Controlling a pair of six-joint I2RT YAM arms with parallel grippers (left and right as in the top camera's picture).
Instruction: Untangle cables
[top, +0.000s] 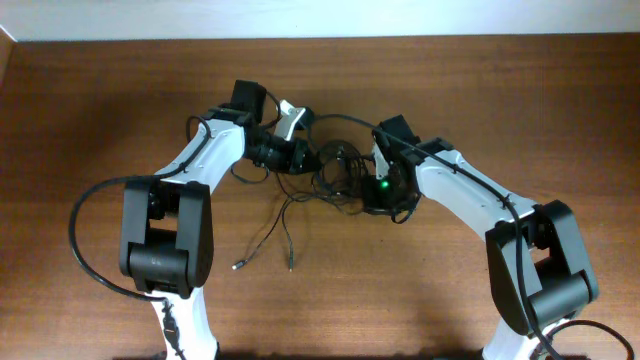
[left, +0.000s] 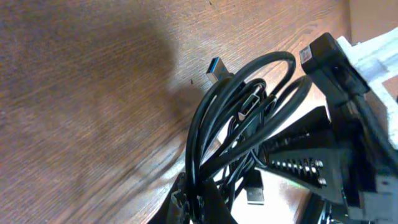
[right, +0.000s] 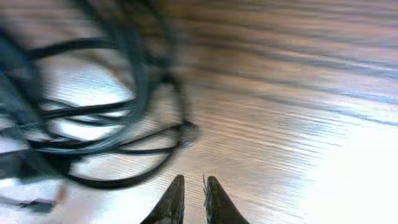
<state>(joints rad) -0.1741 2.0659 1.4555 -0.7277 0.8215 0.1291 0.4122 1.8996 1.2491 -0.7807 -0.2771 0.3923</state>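
The left end effector (top: 298, 156) is pinched narrow on a bunch of the cables (top: 338, 172), which lie knotted mid-tabletop (top: 100, 110) between the two arms. It is probably anchoring one side of the knot so that a strand can be drawn out against it. The right end effector (right: 194, 194) hangs just beside the loops, fingers almost together and nothing between them, so it has no hold yet, while two loose ends (top: 239, 264) trail toward the near edge.

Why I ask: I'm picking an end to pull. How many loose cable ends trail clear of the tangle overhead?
2. One cable end lies on the table beside the left arm; the other end lies next to it, toward the middle. More may be hidden inside the tangle.
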